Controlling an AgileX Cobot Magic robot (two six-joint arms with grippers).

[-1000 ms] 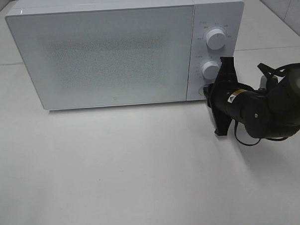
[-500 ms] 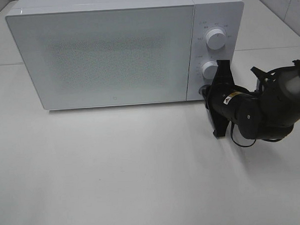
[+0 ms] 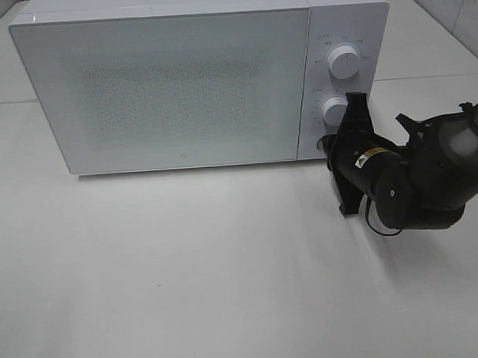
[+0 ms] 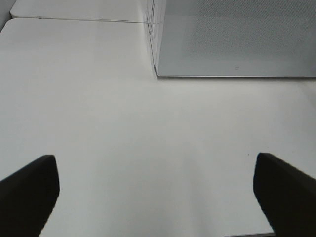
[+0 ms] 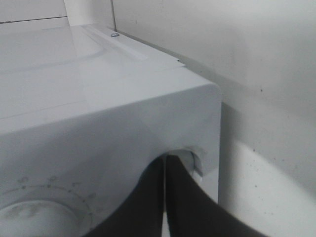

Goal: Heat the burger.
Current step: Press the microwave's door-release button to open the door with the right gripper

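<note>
So the white microwave (image 3: pixel 171 79) sits at the back of the desk (image 3: pixel 187 268) with its door (image 3: pixel 163 87) fully shut. The door's window is a dotted, frosted-looking panel and you can't see through it. That means I can't tell where the burger is: it doesn't show in any of the three views.

The right claw (image 3: pixel 330 143) reaches in from the right side, and its black arm lies low over the desk. Its tips are pressed together, with nothing pinched between them. They sit right at the bottom corner of the control panel, below the lower knob (image 3: pixel 334 111), which is itself under the upper knob (image 3: pixel 343 62). In the right wrist view the closed tips meet at a small round button (image 5: pixel 190 160) set into that corner. They look to be touching it, though I can't say how hard they push.

The left claw (image 4: pixel 154 158) is spread wide, with its two dark fingers (image 4: pixel 29 187) far apart and only bare desk between them. It hangs in front of the microwave's near left corner, well apart from it, holding nothing. It doesn't show in the high view.
</note>
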